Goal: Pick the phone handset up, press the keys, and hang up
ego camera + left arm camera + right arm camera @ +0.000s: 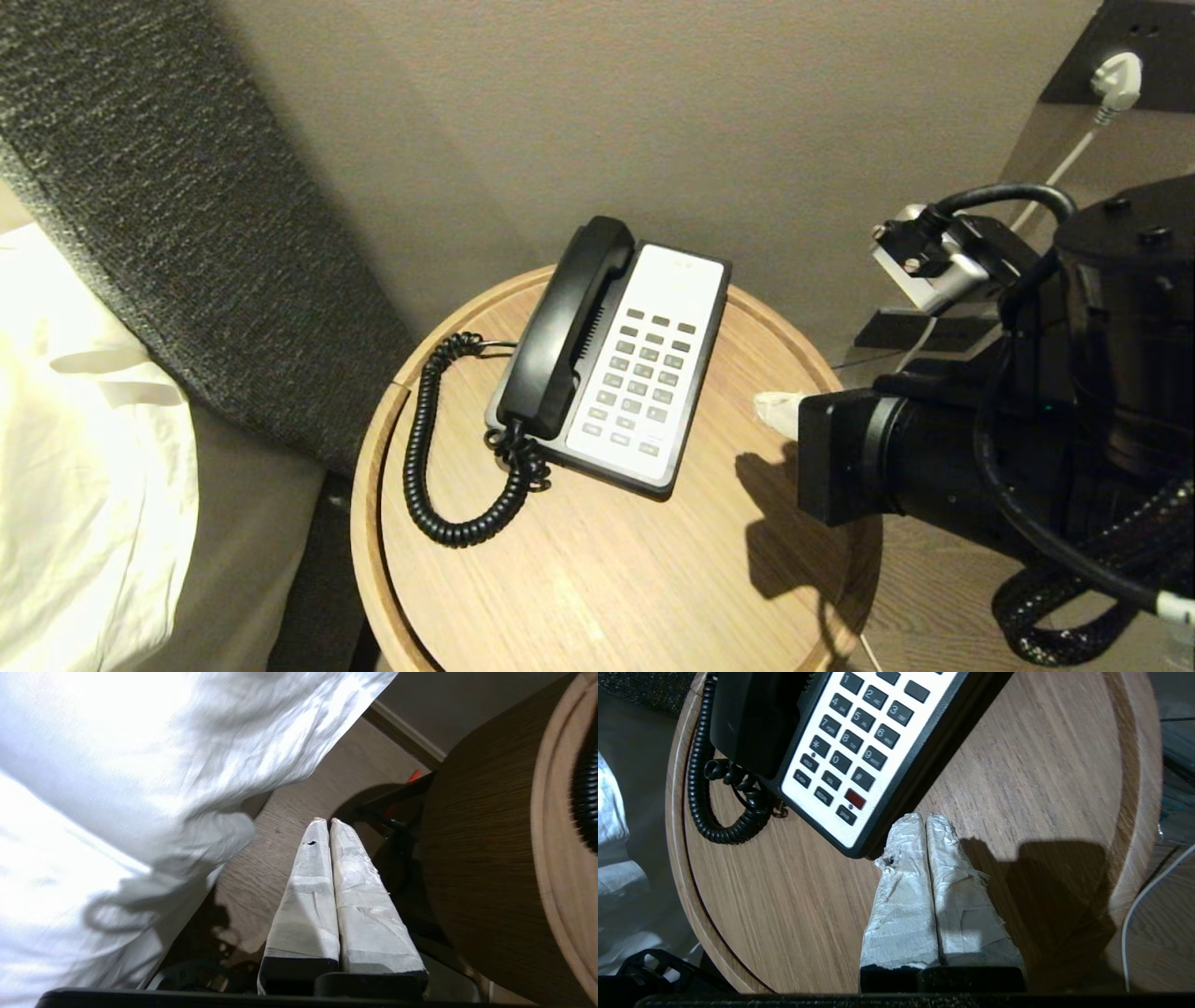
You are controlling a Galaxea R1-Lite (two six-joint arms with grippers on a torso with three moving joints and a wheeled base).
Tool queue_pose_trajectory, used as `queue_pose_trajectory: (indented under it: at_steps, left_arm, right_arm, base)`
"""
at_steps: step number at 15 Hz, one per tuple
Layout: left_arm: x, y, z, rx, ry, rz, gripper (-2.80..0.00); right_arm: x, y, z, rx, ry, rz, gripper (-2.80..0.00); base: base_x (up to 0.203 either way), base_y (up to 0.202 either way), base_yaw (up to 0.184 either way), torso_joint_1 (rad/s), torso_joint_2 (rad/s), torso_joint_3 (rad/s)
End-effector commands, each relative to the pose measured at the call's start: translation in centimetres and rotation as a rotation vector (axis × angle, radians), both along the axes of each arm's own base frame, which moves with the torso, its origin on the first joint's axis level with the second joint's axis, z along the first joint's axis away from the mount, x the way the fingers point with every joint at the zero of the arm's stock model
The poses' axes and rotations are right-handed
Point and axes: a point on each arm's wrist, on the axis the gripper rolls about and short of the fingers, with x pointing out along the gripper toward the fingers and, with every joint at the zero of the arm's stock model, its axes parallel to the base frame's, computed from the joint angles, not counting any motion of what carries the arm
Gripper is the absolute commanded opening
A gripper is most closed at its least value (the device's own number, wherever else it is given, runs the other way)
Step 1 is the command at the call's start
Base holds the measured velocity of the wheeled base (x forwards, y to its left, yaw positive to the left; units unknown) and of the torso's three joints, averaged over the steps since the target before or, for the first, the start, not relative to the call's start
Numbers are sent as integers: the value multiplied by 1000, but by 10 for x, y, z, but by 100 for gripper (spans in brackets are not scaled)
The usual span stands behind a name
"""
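The glossy black phone handset [568,327] rests in its cradle on the left side of the phone base [695,392], and its coiled cord [439,448] loops over the round wooden table [597,579]. The grey keys [644,373], one of them red [855,798], sit in the white faceplate. My right gripper [926,817] is shut and empty, hovering over the table just beside the base's near right corner; its taped tip [777,411] shows in the head view. My left gripper [328,821] is shut and empty, down beside the table above the floor, out of the head view.
White bedding [84,448] and a dark upholstered headboard [187,187] stand to the left of the table. A white plug and cable [1116,84] hang on the wall at the right. The table has a raised rim [369,485].
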Motion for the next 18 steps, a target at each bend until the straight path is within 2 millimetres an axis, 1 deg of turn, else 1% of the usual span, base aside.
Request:
queue_pose_trajectory:
  at_steps: [1, 3, 5, 6, 7, 8, 9, 10, 11, 13, 15, 17, 18]
  left_arm:
    - [-8, -3, -12, 8, -4, 25, -280]
    - [-8, -4, -33, 53, 4, -53, -280]
    - [-5, -4, -65, 191, -50, -156, -280]
    - [-1, -5, -70, 301, -137, -204, -280]
    - [5, -5, -76, 366, -191, -222, -280]
    - [9, -5, -75, 398, -265, -223, -280]
    - [11, -5, -77, 430, -301, -226, -280]
    - [12, -6, -78, 478, -300, -243, -280]
    - [13, -6, -81, 480, -291, -252, -280]
    - [13, -6, -81, 486, -285, -253, -280]
    - [13, -6, -82, 487, -281, -254, -280]
    - [13, -6, -82, 491, -284, -256, -280]
    - [13, -6, -82, 485, -289, -255, -280]
  right_arm:
    - [-3, -4, -1, 1, -1, -2, -280]
    - [-5, -7, 2, 9, -5, -2, -280]
    - [-8, -14, 5, 20, -13, -4, -280]
    - [-11, -17, 5, 20, -16, -9, -280]
    - [-13, -22, 5, 24, -20, -12, -280]
    - [-16, -26, 5, 27, -22, -13, -280]
    - [-18, -30, 0, 18, -16, -15, -280]
    - [-21, -35, -5, 7, -13, -24, -280]
    - [-26, -43, -8, 4, -18, -38, -280]
    - [-37, -64, -14, -8, -40, -93, -280]
    - [-48, -85, -19, -50, -96, -228, -280]
    - [-61, -108, -19, -81, -108, -267, -280]
    - [-70, -123, -20, -92, -107, -273, -280]
  base:
    - [0, 0, 0, 0, 0, 0]
    - [0, 0, 0, 0, 0, 0]
    - [0, 0, 0, 0, 0, 0]
    - [0, 0, 0, 0, 0, 0]
    - [0, 0, 0, 0, 0, 0]
    - [0, 0, 0, 0, 0, 0]
    - [0, 0, 0, 0, 0, 0]
    - [0, 0, 0, 0, 0, 0]
    - [0, 0, 0, 0, 0, 0]
    - [0, 0, 0, 0, 0, 0]
    - [0, 0, 0, 0, 0, 0]
    - [0, 0, 0, 0, 0, 0]
    - [0, 0, 0, 0, 0, 0]
